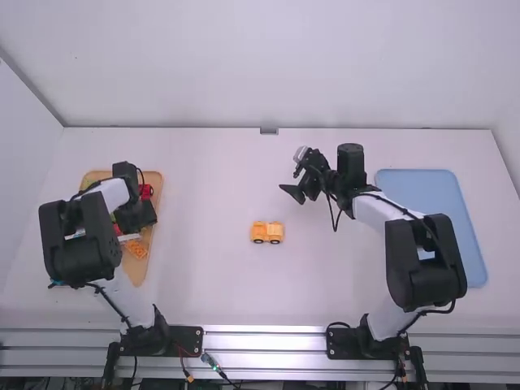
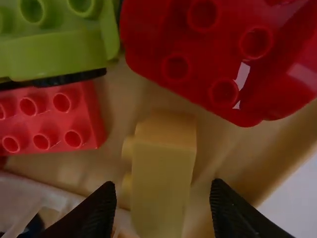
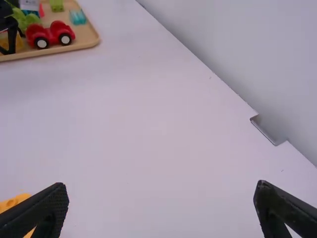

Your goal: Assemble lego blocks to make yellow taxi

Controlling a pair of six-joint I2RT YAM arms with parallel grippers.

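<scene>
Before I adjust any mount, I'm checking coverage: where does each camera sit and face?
High view: fixed above and behind both arms, facing forward and down onto the table; left arm and right arm show.
Left wrist view: on the left wrist, facing into the tray; its open gripper shows.
Right wrist view: on the right wrist, facing across the table; its open gripper shows.
High and right wrist views share the yellow-orange vehicle.

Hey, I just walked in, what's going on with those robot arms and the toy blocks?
The two arms seem to be building a yellow taxi. The left arm's tool is open over the wooden tray, its fingers apart on either side of a yellow block but not gripping it. The yellow vehicle sits out on the white table, untouched. The right arm's tool is open and empty above the table.
</scene>
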